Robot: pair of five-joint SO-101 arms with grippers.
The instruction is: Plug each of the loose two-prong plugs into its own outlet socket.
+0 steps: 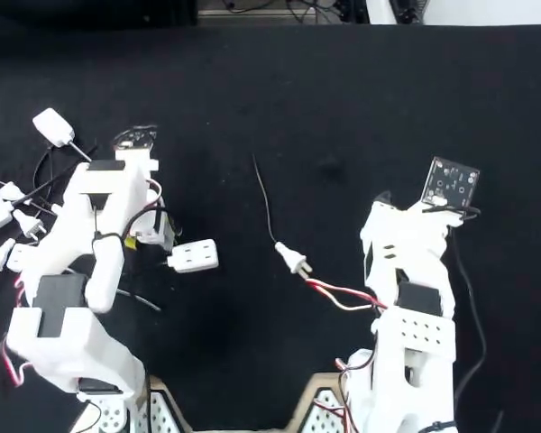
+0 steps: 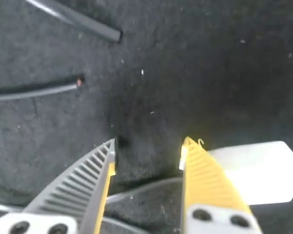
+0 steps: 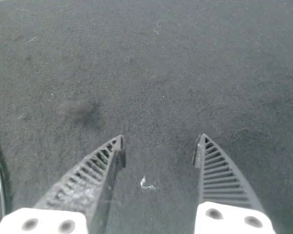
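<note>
My left fingers [image 2: 205, 180] are spread wide and empty, just beside the white outlet socket [image 1: 194, 256]. My right fingers [image 3: 219, 175] gape empty too; only the black surface [image 1: 343, 108] lies between them.

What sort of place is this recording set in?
Probably a robotics lab bench: two white arms at a black cloth-covered table, with a loose plug and an outlet.
</note>
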